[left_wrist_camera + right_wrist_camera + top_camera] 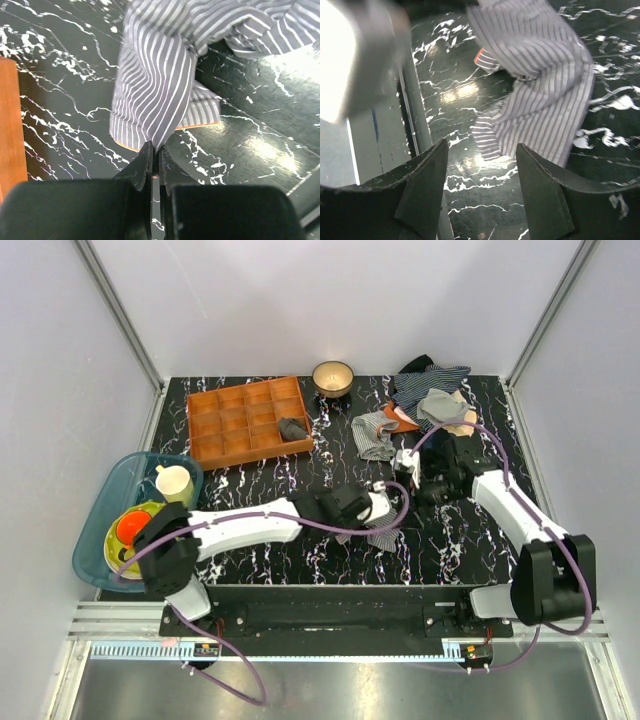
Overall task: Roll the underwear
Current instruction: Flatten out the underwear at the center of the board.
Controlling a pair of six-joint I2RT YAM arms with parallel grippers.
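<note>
From the top camera: the left gripper [388, 512] sits out in the middle of the table, clamped tight on the underwear [383, 532], which is a small striped bunch right under and beside its tip. The right gripper [414, 485] is just to the right of it, close by, angled down toward the same cloth. The table [260, 480] is black marble with white veins, boxed in by plain white walls. Further back there's an orange divider tray [250, 420] with a dark grey cloth bundle [292, 427] in one compartment, a small bowl [333, 377], another grey striped garment [373, 435] and a blue-and-white striped garment [432, 383] on a pile in the far right corner. A blue tub [100, 525] with a cup [173, 483] hangs off the left side. Nothing's sitting between the grippers and the underwear.

Left wrist cam: the fingers [145, 160] are pinched together on a fold at the near edge of the underwear [155, 85], and the rest of it spreads up and away over the marble [60, 100]. There's a thin orange line along the hem. The tray edge [10, 125] peeks in on the left.

Right wrist cam: the right gripper [480, 145] has its jaws wide apart with nothing between them. The underwear [545, 75] is just ahead, above the marble [460, 125], not touching the fingers. The big white blur top left, can't tell what that is.
</note>
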